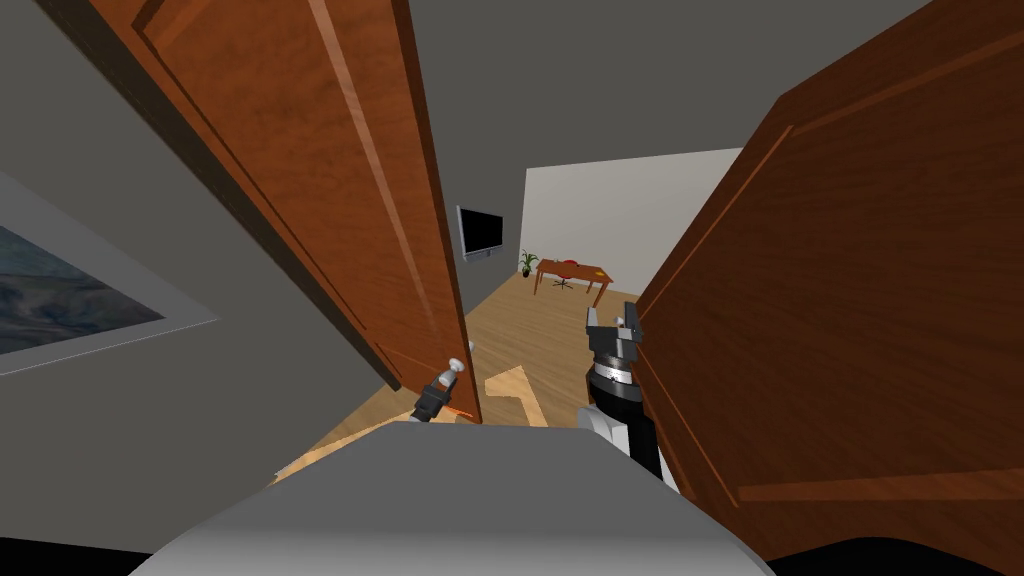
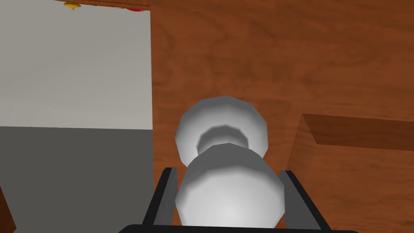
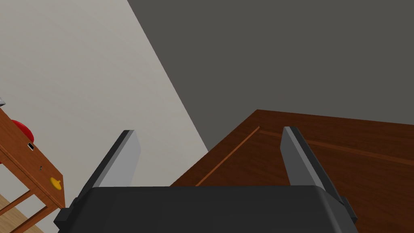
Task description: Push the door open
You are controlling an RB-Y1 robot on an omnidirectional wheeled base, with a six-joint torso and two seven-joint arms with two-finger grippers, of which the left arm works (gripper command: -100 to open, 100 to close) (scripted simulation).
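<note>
The left gripper [image 1: 445, 385] clamps the grey knob [image 2: 230, 198], evidently for leverage on the door leaf [image 1: 330, 180]; the right gripper [image 1: 613, 320] hangs wide open nearby.

**Door** [image 1: 330, 180], directly ahead of the left gripper [image 2: 228, 172]: reddish-brown wood with a clear grain, smooth, with a faint satin sheen along the panel mouldings.

**Knob** [image 2: 228, 200], pressed between that gripper's fingers [image 2: 170, 190]: plain grey, smooth and faceted with soft shading. It is possibly metal, though nothing settles it.

**Second door** [image 1: 860, 300], just beside the right gripper [image 3: 210, 131]: darker brown wood, grained, matt.

**Right gripper, own parts:** the fingers are light grey, flat and matt. The body is black and matt.

**Floor** [image 1: 530, 330], beyond both grippers: pale wood boards, smooth.

**Table** [image 1: 572, 272], far beyond the right gripper: orange-brown wood.

**Walls** [image 1: 200, 430]: plain grey, matt.
</note>
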